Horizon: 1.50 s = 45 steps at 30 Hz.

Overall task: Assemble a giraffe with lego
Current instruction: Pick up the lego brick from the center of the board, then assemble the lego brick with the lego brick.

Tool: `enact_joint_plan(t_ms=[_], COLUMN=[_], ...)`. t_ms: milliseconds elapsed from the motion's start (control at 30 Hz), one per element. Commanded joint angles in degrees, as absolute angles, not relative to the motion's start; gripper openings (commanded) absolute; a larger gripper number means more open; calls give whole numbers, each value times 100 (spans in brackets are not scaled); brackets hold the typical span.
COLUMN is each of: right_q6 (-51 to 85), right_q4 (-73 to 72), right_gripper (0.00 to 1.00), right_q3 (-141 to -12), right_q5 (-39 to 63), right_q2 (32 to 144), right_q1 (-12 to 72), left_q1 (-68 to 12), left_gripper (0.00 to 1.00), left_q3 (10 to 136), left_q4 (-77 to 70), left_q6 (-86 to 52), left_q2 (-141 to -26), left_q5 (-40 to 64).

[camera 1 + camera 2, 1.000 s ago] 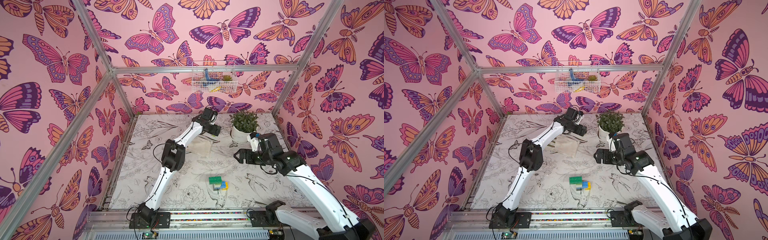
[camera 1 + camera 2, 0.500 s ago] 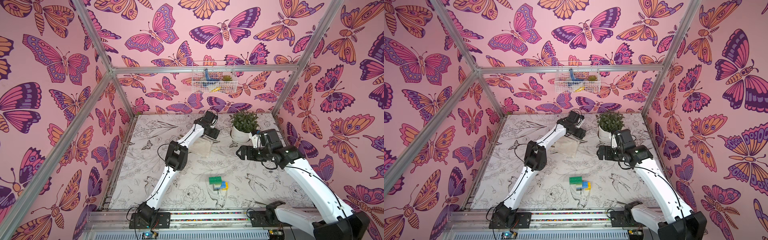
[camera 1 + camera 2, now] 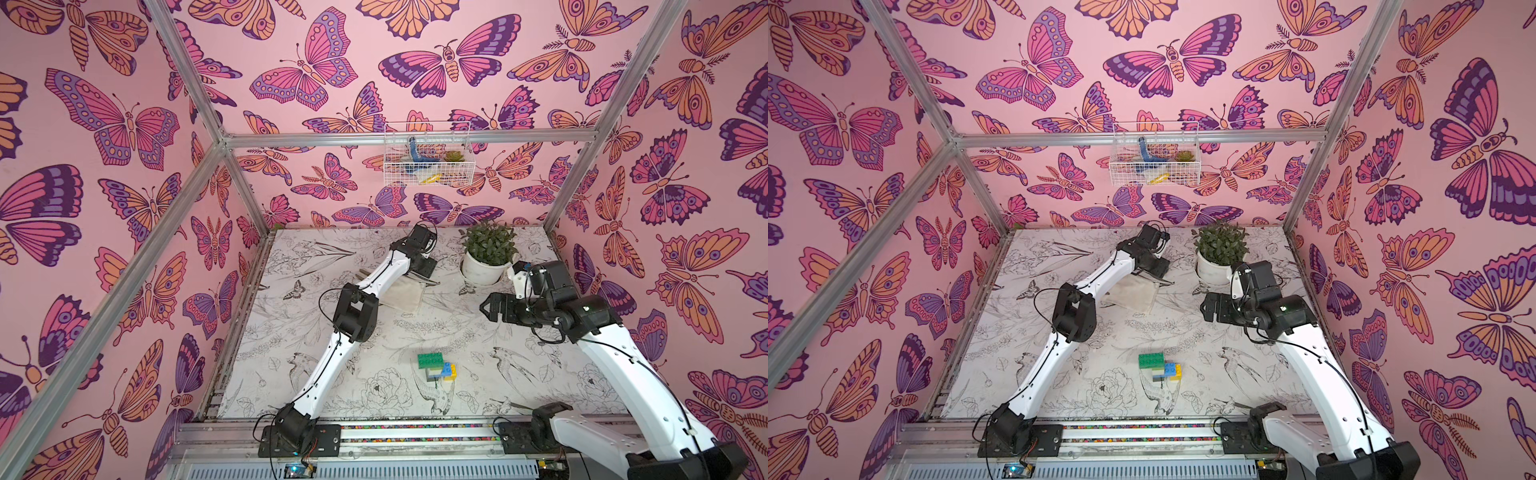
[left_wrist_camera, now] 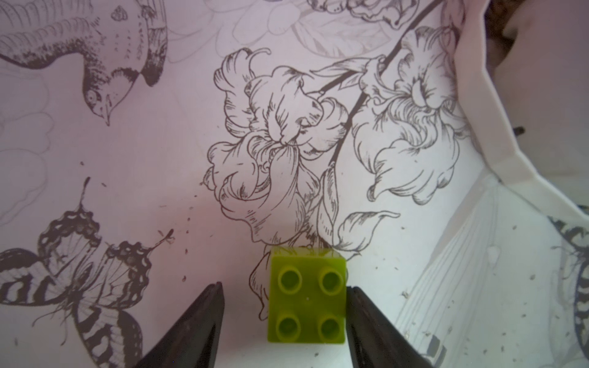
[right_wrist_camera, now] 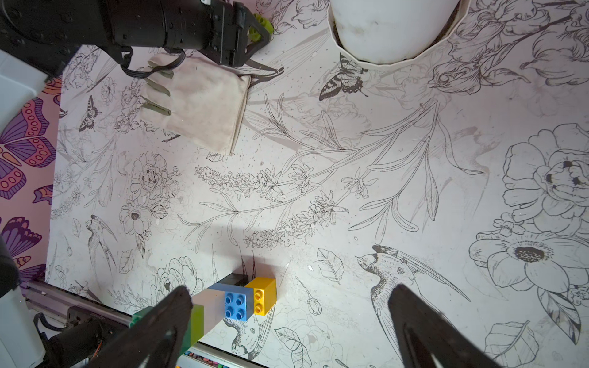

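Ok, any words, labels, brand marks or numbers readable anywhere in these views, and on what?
None can be read.
The lime brick shows bare studs, no legible mark.
The brick figure, white pot, cloth and wire basket show no lettering.
The table and walls carry only drawings.

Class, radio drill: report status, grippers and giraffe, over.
Left gripper straddling lime square plastic brick, not yet clamped. Right gripper open, empty. Part-built brick giraffe near front rail. White plant pot beside brick.
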<state>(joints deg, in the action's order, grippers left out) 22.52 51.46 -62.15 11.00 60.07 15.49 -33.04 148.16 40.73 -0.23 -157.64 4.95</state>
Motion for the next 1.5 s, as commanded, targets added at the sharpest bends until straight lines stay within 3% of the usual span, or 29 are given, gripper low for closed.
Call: enact_joint_plan(t_ms=[0,233,400,633,767,1000,1200,1467], right_q6=[2300,2285,2227,1423,634,58,965,1461], right_q4=[5339,5432,5535,5537,5150,4881,4302,4529], right_gripper=[100,99,99,99,99,99,99,99], right_q3=[-6214,-6223,-6223,-6325,-6069,-5631,-5314,-5187], right_q5=[1055,1010,998,1468,2185,2799,3372,3907], right_q2=[5941,5846,5889,6024,5535,5126,5224,5383], right_q1=[1489,1451,1433,1437,1442,1691,1688,1688], left_q1=[-3325,-3361,-3372,-3366,-3383,-3607,-4495,-5428], left_gripper=[42,25,11,10,10,11,11,12], left_q3=[14880,14826,14089,11916,10658,9753,9455,8921], left_q4=[4065,4063,4052,3897,4037,5249,6176,6161], left_q6=[-100,-220,-135,760,1507,2379,2564,2670], left_q2=[-15934,-15914,-15376,-13108,-11551,-9590,-8891,-8609], left_q5=[550,737,821,1190,1634,2216,1517,1158])
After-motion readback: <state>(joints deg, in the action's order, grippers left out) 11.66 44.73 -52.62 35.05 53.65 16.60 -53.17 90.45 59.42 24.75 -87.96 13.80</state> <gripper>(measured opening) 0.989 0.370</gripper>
